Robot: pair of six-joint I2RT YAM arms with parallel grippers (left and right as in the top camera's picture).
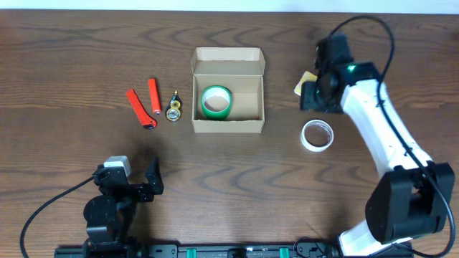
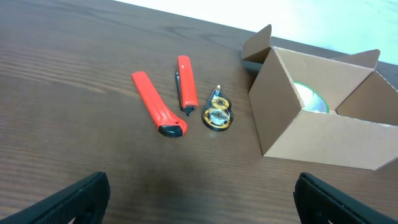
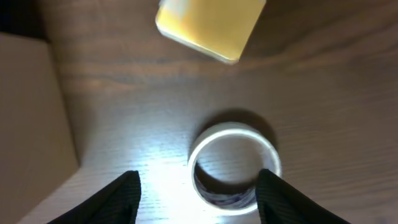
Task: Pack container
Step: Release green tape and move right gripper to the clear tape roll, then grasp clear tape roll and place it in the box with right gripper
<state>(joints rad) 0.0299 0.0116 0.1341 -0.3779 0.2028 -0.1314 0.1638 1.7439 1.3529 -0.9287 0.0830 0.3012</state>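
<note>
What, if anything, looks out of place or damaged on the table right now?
Nothing stands out. The container sits open and undamaged, a green tape roll lying flat inside. The white tape roll, yellow pad, longer red tool and shorter red tool lie loose on the table, nothing spilled.

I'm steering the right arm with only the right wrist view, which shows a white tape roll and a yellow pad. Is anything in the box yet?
Observer: Yes, a green tape roll lies inside the container.
Operator: What's outside on its other side?
Observer: A red cutter, a red marker and a small tape dispenser, to its left.
Operator: And the left hand?
Observer: The left hand is open and empty, short of those items.
</note>
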